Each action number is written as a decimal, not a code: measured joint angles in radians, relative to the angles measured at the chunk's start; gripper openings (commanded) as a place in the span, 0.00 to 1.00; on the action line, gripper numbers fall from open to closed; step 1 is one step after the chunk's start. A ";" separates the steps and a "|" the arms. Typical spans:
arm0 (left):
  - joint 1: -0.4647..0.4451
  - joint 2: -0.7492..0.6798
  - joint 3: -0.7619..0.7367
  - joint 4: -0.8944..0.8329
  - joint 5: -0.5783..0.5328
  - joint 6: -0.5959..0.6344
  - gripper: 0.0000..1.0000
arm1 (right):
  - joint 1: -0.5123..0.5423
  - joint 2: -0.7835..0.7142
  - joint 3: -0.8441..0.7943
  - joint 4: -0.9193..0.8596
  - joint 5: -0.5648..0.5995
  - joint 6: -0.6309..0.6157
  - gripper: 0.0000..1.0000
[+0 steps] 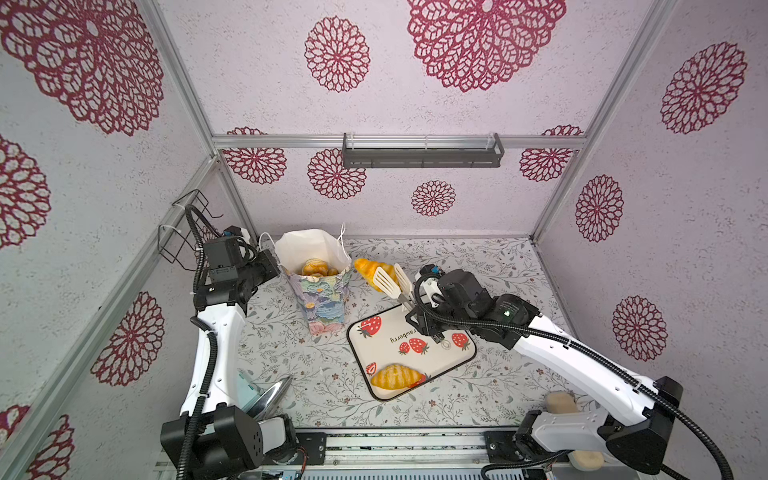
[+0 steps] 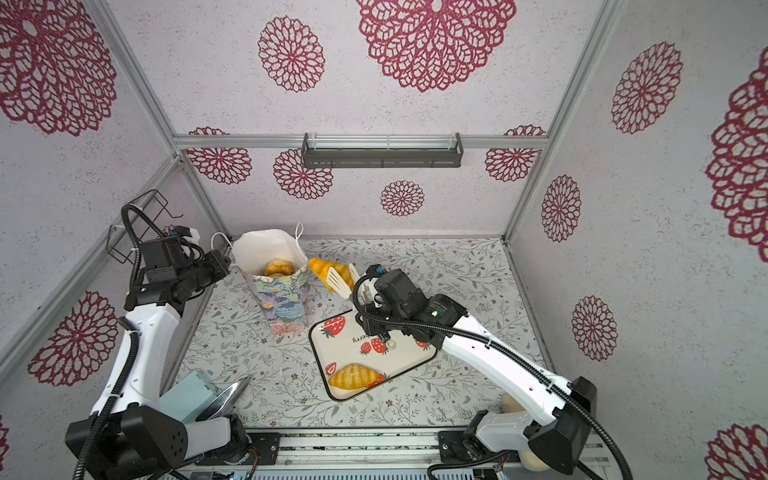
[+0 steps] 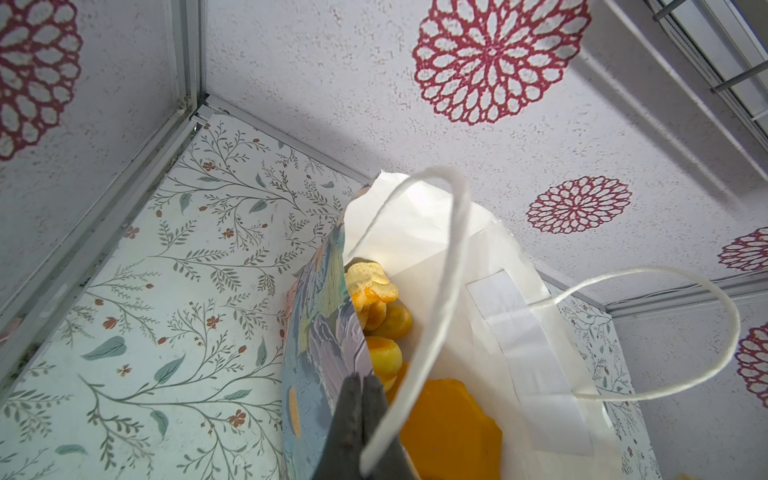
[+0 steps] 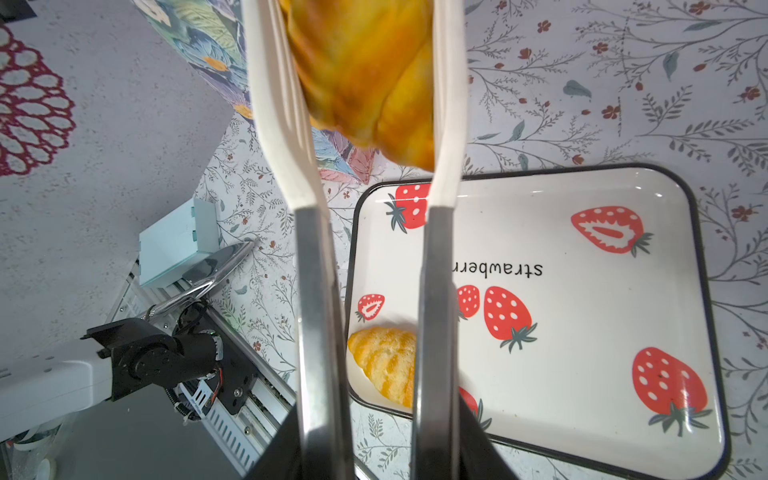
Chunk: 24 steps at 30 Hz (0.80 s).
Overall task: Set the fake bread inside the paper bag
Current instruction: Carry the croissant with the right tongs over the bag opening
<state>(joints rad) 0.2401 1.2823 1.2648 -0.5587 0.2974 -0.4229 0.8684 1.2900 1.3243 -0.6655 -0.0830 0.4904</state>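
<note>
Golden croissant (image 1: 369, 267); cream tray (image 1: 428, 361) (red strawberries); pastel floral bag (image 1: 326, 303).

Your table (image 1: 478, 266), covered in a leafy floral print, carries four things. The paper bag (image 1: 322, 299) stands upright at the far left. Just right of its base, nearer you, lies the strawberry-print tray (image 1: 432, 359). At the near left corner sit a teal box (image 2: 187, 395) and a shiny metal tool (image 2: 226, 397), side by side.

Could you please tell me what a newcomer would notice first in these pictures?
A golden croissant hangs clamped in white-tipped tongs held by the right hand, beside the mouth of the flowered paper bag. The left hand pinches the bag's rim, with pastries already inside, and one last croissant lies on the strawberry tray.
</note>
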 measured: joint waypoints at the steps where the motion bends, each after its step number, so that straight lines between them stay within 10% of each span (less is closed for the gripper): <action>1: 0.000 0.000 0.000 0.000 0.000 0.000 0.00 | 0.000 0.001 0.005 0.000 0.000 0.000 0.40; 24: -0.003 0.000 0.000 0.000 0.000 0.000 0.00 | 0.048 0.158 0.220 0.050 -0.054 -0.011 0.40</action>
<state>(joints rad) 0.2375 1.2823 1.2648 -0.5587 0.2974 -0.4225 0.9161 1.4483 1.5444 -0.6155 -0.1371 0.4793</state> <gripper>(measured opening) 0.045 0.405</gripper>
